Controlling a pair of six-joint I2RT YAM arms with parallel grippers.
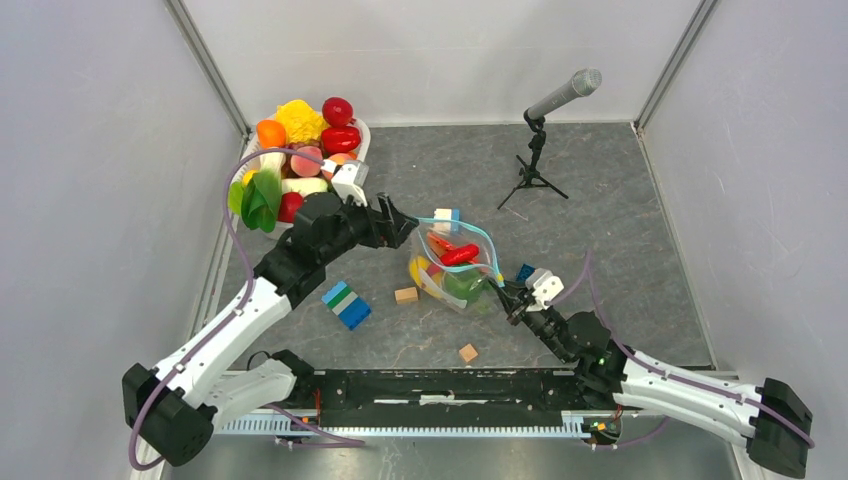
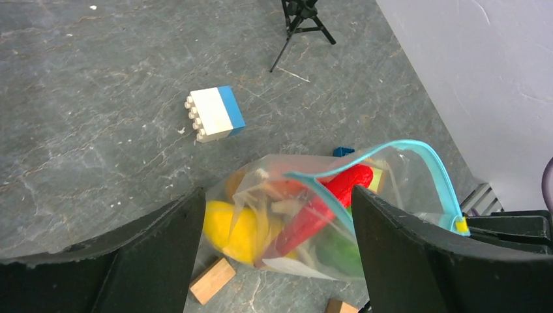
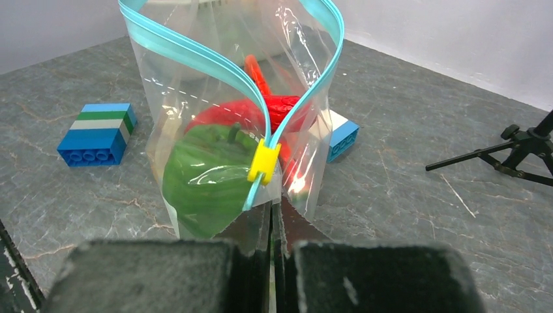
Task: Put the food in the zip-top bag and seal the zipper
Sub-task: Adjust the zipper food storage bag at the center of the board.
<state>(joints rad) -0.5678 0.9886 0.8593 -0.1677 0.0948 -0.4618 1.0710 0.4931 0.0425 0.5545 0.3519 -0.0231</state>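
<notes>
My right gripper is clamped on the bag at its corner, just under the yellow slider. The zipper gapes wide. My left gripper is open above the bag, holding nothing. Red, green and yellow food sits inside, between both grippers. A blue-white block lies beyond the left gripper, bare table around it.

Brightly, evenly lit from above. Only faint, soft shadows beneath the microphone stand. Small glare spots on the zip-top bag. Blurred nearest foreground in both wrist views.
</notes>
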